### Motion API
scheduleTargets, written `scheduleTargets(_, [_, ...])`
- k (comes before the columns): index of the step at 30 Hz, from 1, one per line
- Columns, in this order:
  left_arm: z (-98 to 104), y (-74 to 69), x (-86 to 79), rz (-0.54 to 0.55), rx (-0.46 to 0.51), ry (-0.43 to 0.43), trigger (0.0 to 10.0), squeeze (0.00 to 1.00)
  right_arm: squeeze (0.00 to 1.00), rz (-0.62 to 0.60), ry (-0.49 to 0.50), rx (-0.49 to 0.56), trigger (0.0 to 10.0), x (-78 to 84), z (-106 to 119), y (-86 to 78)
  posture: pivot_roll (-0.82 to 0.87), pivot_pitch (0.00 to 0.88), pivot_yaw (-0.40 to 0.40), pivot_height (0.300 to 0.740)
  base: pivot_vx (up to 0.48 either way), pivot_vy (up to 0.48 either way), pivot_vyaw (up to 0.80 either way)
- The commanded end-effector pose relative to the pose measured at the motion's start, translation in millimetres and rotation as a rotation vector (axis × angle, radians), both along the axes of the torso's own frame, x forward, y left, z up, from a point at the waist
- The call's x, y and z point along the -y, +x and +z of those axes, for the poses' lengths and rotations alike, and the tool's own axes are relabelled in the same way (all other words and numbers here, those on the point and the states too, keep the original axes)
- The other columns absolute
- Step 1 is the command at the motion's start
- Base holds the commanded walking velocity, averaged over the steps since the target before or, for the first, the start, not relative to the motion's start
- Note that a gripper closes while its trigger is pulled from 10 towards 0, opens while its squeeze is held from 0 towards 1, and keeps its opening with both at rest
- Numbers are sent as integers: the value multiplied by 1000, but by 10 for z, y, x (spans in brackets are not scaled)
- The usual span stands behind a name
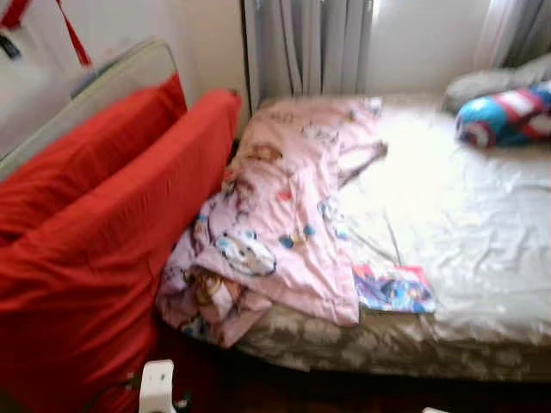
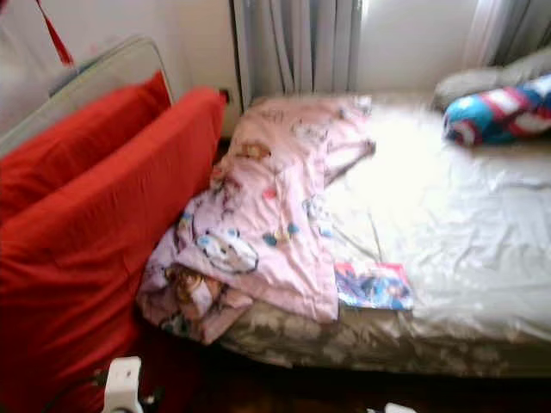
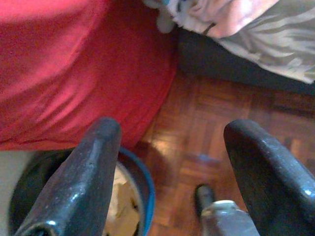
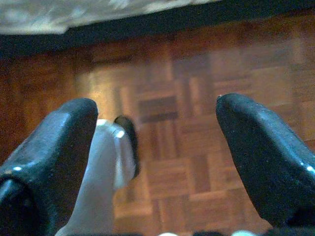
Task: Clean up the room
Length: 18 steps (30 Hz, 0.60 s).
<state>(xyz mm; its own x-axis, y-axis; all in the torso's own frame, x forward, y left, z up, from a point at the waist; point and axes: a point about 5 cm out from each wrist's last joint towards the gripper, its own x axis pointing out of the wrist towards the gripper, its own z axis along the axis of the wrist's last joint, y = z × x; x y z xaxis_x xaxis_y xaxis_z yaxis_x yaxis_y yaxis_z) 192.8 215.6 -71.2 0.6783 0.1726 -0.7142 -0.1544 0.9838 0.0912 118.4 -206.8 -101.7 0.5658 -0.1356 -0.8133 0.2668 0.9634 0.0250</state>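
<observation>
I see my left gripper (image 3: 170, 172) and right gripper (image 4: 157, 157) both spread wide, empty, over parquet floor (image 4: 197, 123); the pink blanket (image 1: 275, 215) lies crumpled on the bed (image 1: 482, 224) at 12 o'clock

A crumpled pink blanket (image 1: 275, 215) covers the left part of the bed (image 1: 482, 249) and spills over its near edge, with a colourful book (image 1: 393, 288) lying just beside it near that edge. To the right the white sheet is open up to the blue, red and white pillow (image 1: 506, 114) at the far corner. Two red cushions (image 1: 95, 232) lean close against the bed's left side, leaving a narrow gap. Both end effectors hang with fingers spread over open parquet floor (image 4: 197, 137); below the left end effector (image 3: 172, 172) a round bin (image 3: 133, 196) sits against the red cushion.
</observation>
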Motion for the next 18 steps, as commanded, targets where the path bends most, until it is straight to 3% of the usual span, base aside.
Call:
scheduleTargets(1, [-32,-68,-42,9,-31,11,10000,0,0,-13,18,-17,10000,-54,-24,-38,-131,0,63,740,0,-375,0])
scheduleTargets(9, [-46,-89,-20,14,-36,5,10000,0,0,-2,22,-18,10000,-47,-20,-24,-124,0,55,740,0,-373,-664])
scheduleTargets(18, [-50,-97,-25,17,-39,4,10000,0,0,-3,27,0,10000,-50,-8,5,-124,0,55,740,0,-373,0])
